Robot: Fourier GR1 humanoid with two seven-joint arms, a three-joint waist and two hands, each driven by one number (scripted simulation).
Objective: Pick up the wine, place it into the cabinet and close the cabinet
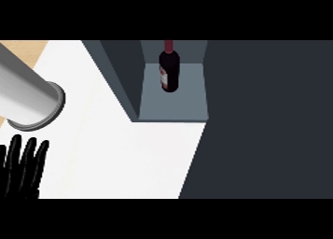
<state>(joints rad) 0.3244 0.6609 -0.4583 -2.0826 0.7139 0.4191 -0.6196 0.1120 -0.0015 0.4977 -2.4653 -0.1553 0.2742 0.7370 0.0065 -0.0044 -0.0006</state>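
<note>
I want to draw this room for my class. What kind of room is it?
It is probably a kitchen. A wine bottle stands inside an open grey cabinet, and the cabinet sits on a white counter. The robot's left hand rests open at the lower left.

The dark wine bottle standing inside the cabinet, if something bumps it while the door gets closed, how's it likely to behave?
The dark glass wine bottle with a red cap stands upright on the grey cabinet shelf. Tall and narrow, it would probably tip rather than slide if nudged near the neck. Being round, it would likely roll once down. It looks rigid, probably fragile. The black left hand rests open at the view's lower left.
</note>
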